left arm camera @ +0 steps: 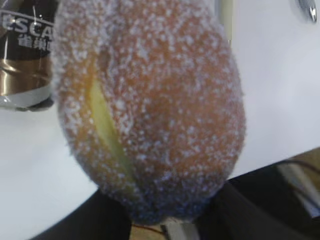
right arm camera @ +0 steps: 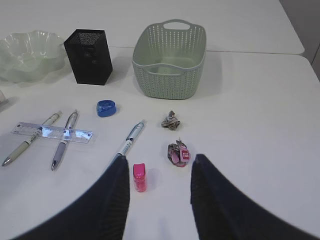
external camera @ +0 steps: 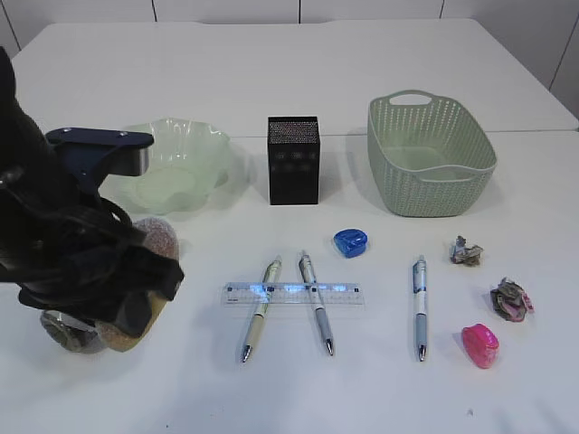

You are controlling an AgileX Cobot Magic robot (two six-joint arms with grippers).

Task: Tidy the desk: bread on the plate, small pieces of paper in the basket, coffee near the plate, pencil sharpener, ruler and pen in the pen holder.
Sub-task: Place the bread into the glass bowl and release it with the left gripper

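Bread step in hand: the left gripper [left arm camera: 170, 227] is clamped on the oval golden-brown sugar-dusted bread [left arm camera: 150, 105], low over the plain white desk [external camera: 380, 398] at front left, beside the brown Nescafe coffee bottle [left arm camera: 25, 50]. Next move likely calls for a lift and carry back to the pale green translucent ruffled-rim plate [external camera: 176, 163], empty so far. The bun looks soft, split along 1 side. The right gripper [right arm camera: 159, 172] hangs open and empty over a pink pencil sharpener [right arm camera: 139, 177] and a crumpled paper scrap [right arm camera: 177, 152].
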